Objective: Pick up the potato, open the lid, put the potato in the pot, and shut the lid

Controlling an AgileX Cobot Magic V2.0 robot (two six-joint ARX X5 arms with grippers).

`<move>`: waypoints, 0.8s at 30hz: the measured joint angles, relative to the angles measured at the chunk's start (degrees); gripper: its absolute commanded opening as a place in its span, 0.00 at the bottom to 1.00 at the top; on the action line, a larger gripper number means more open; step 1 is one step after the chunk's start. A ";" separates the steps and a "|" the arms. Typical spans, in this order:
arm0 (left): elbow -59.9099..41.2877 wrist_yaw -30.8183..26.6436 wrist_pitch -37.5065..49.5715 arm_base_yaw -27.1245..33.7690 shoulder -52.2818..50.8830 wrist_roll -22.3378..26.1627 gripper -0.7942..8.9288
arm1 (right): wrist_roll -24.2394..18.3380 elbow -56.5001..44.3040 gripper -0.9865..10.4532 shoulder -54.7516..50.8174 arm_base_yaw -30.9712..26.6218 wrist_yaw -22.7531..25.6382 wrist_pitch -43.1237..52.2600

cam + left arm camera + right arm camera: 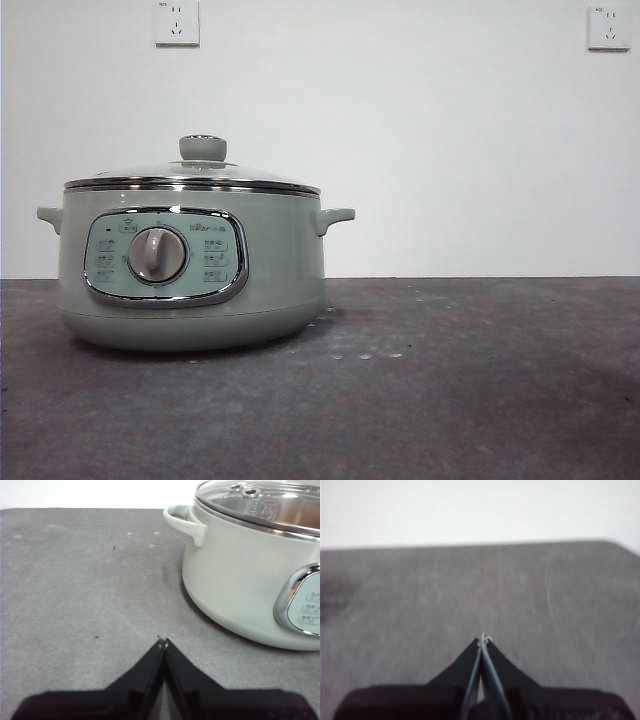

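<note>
The pale sage-green pot (190,300) stands on the dark table at the left of the front view, its dial facing me. The glass lid (195,175) with its green knob (203,148) sits closed on the pot. The pot (235,580) and lid (270,505) also show in the left wrist view. My left gripper (163,642) is shut and empty, low over the table beside the pot. My right gripper (483,640) is shut and empty over bare table. The potato is out of view.
The dark grey table (450,380) stretches to the right of the pot. A white wall with two sockets (177,22) stands behind. Neither arm shows in the front view.
</note>
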 measured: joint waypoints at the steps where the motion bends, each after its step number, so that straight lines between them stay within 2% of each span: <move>1: 0.00 0.00 0.00 0.00 0.09 0.00 0.08 | -0.02 0.00 0.09 0.04 0.00 -0.02 -1.73; 24: 0.00 0.02 0.00 0.00 0.57 0.00 0.08 | 0.07 0.04 0.09 0.11 0.02 0.11 -1.66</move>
